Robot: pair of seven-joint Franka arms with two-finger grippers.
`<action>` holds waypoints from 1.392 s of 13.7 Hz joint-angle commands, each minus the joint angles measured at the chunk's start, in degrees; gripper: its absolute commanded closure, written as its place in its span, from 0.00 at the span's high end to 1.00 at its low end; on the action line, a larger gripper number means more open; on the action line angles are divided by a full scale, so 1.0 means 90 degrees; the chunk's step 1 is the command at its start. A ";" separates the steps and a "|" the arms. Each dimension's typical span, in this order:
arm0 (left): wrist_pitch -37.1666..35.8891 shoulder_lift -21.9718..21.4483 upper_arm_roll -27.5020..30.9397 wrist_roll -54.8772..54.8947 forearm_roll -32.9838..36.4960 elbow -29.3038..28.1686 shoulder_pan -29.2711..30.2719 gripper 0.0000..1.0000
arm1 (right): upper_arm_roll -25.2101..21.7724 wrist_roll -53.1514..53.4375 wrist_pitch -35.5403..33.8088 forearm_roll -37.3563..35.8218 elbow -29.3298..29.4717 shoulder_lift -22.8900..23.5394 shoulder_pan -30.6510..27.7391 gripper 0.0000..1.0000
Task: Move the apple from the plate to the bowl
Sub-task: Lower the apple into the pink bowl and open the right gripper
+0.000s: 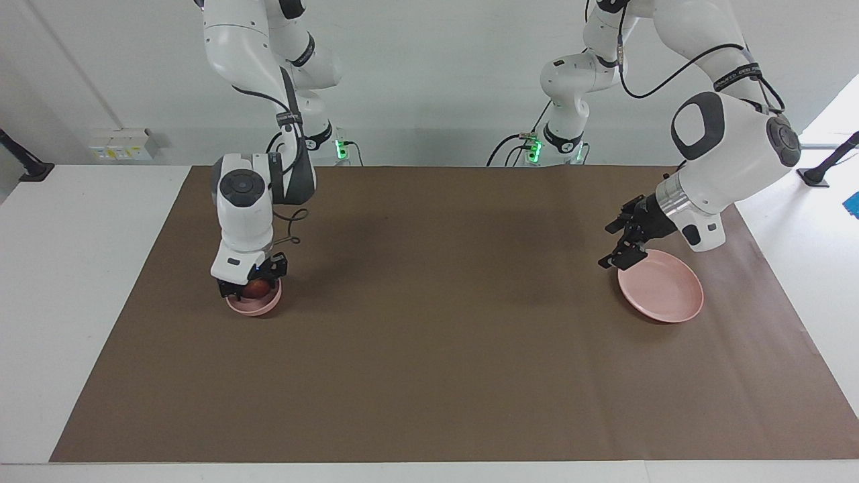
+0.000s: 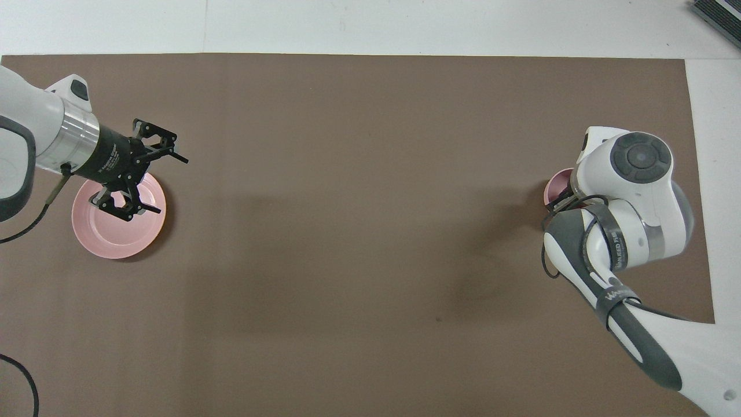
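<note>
**Already at the bowl**

Largest first: the plate (image 1: 661, 294) lay bare under the left gripper (image 1: 621, 245), fingers spread. The right gripper (image 1: 249, 287) (grip unreadable) stood over the bowl (image 1: 255, 305), at the plate's three o'clock. The apple (image 1: 256, 288) sat inside; firm, smooth, probably best pinched at its widest.

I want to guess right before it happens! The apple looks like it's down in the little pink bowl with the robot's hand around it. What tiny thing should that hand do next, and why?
Probably the right gripper should let go and lift straight up. The apple already sits low inside the bowl, and the plate under the left gripper is bare.
</note>
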 commanded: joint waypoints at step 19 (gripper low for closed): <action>-0.0804 -0.1258 0.0024 0.4895 0.1188 0.0313 0.0187 1.00 | 0.0063 0.1851 -0.1770 0.1484 0.0887 -0.1121 -0.0056 1.00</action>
